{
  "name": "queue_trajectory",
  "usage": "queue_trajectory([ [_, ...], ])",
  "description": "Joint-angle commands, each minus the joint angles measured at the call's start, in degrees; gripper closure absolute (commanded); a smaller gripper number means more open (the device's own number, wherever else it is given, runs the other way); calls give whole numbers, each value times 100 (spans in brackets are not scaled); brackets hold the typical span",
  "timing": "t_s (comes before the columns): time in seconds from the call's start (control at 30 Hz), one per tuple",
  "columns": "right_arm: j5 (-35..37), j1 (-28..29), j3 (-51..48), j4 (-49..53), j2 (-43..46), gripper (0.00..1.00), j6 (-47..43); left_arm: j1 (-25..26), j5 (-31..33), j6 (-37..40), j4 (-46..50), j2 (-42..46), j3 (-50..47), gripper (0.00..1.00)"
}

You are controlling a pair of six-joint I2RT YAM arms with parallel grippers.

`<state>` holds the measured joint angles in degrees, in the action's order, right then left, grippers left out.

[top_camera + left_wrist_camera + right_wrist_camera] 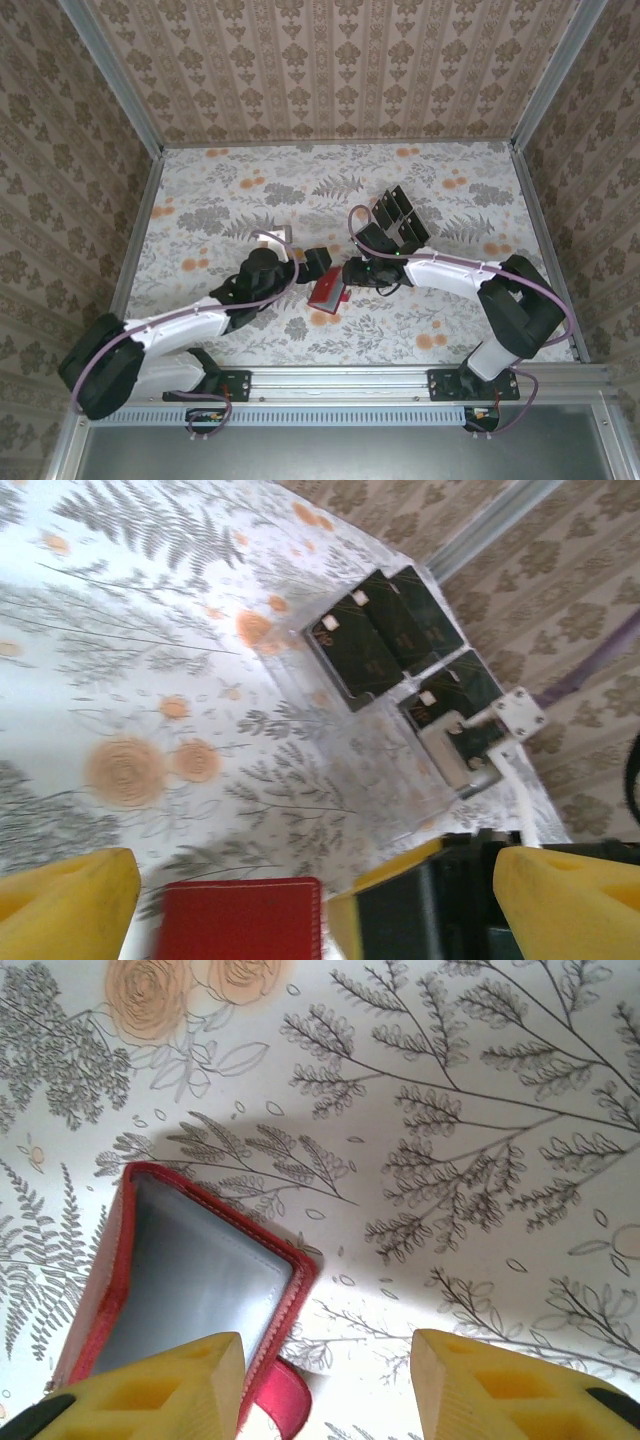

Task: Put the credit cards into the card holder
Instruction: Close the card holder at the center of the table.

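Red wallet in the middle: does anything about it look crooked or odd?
Slightly. The card holder lies open and turned at a slant, grey lining facing up. Nothing looks spilled or damaged; the credit cards sit neatly in their clear rack.

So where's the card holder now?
Top view: the card holder sits mid-table, by the tips of the left gripper and right gripper, on the near side of the clear rack.
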<state>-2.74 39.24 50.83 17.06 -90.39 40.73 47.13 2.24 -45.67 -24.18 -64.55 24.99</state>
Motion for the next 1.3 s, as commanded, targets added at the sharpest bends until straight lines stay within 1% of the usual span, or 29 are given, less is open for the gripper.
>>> queue_trajectory([
  [0.0,292,-24,-131,399,477,51,77,-144,281,531,1783,409,226,0],
  [0.1,226,-22,-168,419,702,51,132,-170,432,809,2588,581,372,0],
  [0.17,82,-22,-132,337,720,51,153,-173,483,935,2791,628,342,0],
  [0.27,-182,-6,26,190,509,51,154,-177,574,1042,3102,608,312,0],
  [0.37,-306,80,251,70,167,52,163,-155,652,1052,3148,624,127,0],
  [0.53,-293,236,482,0,-212,53,185,-126,751,1055,3209,672,-73,0],
  [0.6,-228,261,434,-48,-144,54,238,-92,803,1069,3244,681,-106,0],
  [0.83,138,278,230,142,496,54,348,105,874,1165,3255,568,-93,0],
  [0.93,134,301,348,205,510,53,308,207,936,1175,3247,476,-84,0],
  [1.03,28,317,555,243,243,53,203,243,957,1166,3205,409,-96,0],
  [1.13,-52,372,710,227,-201,53,96,261,1011,1182,3223,373,-82,0],
  [1.27,-107,378,647,146,-686,59,59,274,1033,1277,3303,388,-6,0],
])
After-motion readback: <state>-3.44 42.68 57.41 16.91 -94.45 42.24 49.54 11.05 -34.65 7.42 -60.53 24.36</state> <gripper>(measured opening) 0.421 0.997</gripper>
